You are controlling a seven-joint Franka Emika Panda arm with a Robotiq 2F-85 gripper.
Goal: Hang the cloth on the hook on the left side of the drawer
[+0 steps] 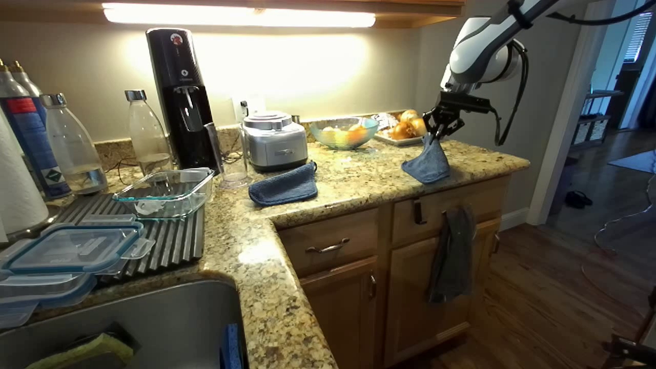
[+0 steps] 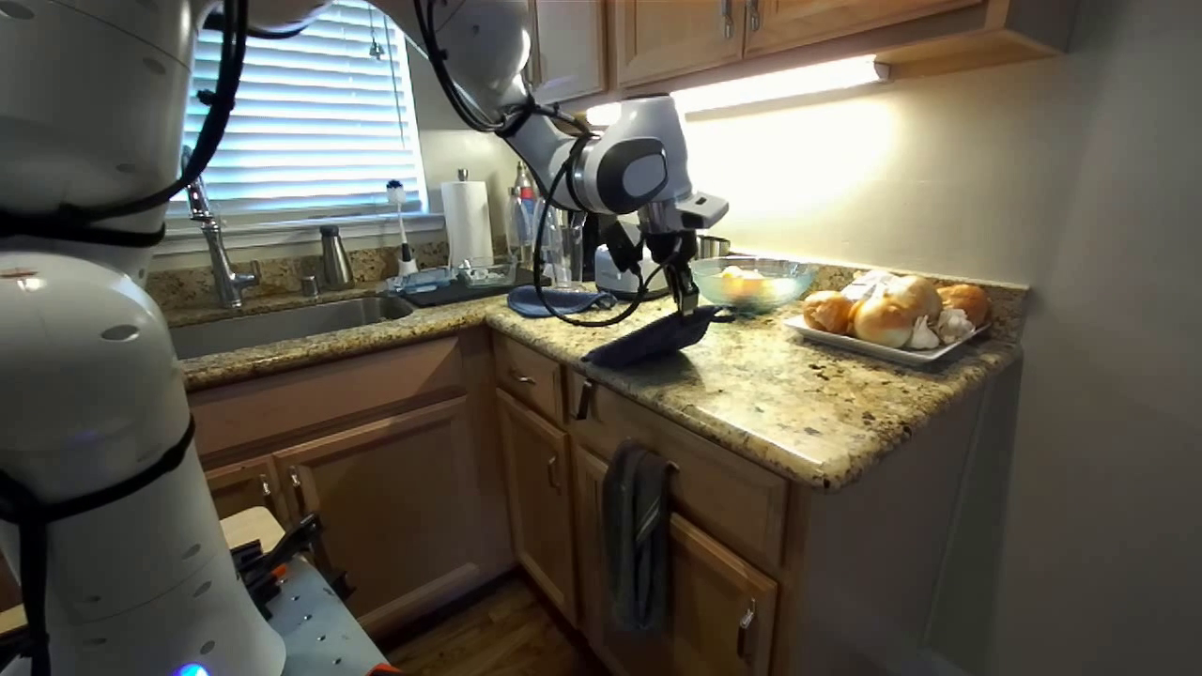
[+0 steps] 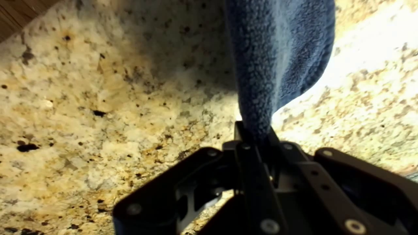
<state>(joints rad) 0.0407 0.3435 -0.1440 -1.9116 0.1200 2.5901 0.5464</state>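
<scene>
The tool (image 3: 256,132) pinches one end of the blue cloth (image 3: 271,55), which slopes down over the front of the tabletop (image 1: 359,179). Raise it clear, carry it outward, then lower it onto the black hook (image 1: 419,212) on the left of the drawer (image 2: 723,481); release only once it catches. Farther off, the arm (image 1: 487,51) arches overhead, tool pointing down.

The folded blue cloth (image 1: 428,162) hangs slanted, apart from the dark hook (image 1: 419,211) on the drawer (image 1: 434,215)
</scene>
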